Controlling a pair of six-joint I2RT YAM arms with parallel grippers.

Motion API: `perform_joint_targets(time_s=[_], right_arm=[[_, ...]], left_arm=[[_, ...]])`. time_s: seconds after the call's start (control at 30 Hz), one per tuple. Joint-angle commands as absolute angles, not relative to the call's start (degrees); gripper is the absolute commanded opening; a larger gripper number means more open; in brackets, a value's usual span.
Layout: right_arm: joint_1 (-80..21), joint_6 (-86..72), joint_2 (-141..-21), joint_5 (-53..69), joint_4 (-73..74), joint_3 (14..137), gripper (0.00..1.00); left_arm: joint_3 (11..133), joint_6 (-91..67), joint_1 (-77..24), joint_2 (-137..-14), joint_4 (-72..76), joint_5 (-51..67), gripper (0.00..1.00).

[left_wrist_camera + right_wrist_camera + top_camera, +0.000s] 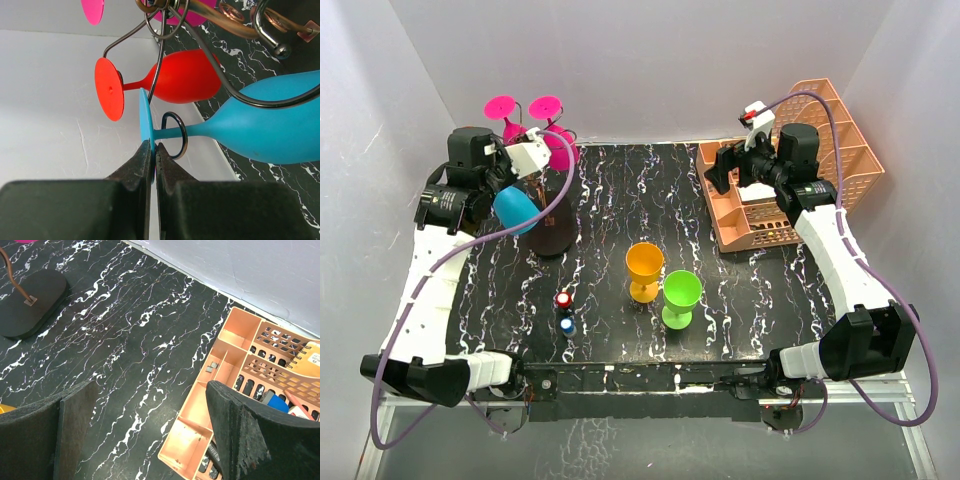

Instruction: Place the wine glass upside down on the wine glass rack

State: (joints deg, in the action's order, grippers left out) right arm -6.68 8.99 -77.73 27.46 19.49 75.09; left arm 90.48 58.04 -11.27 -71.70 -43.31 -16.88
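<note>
Far left: left fingers (pixel 131 181) pinched shut on blue wine glass (pixel 270 132) foot, stem seemingly inside a wine glass rack (pixel 552 240) loop. Right fingers (pixel 65 427) wide apart, empty. Could slip free if released tilted.

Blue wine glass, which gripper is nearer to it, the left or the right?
Left. The left gripper is shut on the foot of the blue wine glass, at the wine glass rack. The right gripper hangs open above the edge of the peach basket, across the table.
</note>
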Motion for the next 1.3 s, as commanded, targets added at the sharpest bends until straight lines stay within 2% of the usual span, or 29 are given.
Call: perform_joint_targets(time_s=[0.0, 0.6, 1.03, 1.27], right_arm=[[-6.3, 9.5, -77.3, 28.3, 17.5, 74.3, 0.99], [-6.0, 9.6, -77.1, 28.7, 17.4, 74.0, 0.99], [-5.8, 9.7, -76.9, 28.8, 17.3, 73.7, 0.99], [-5.8, 9.7, -76.9, 28.9, 17.3, 73.6, 0.99]], left_arm=[[92.2, 57.1, -11.8, -71.7, -42.4, -15.2, 0.01], [89.5, 54.6, -12.5, -71.7, -43.3, -11.6, 0.10], [88.0, 53.8, -12.5, -71.5, -42.5, -11.0, 0.21], [88.5, 52.8, -12.6, -71.4, -40.9, -11.2, 0.24]])
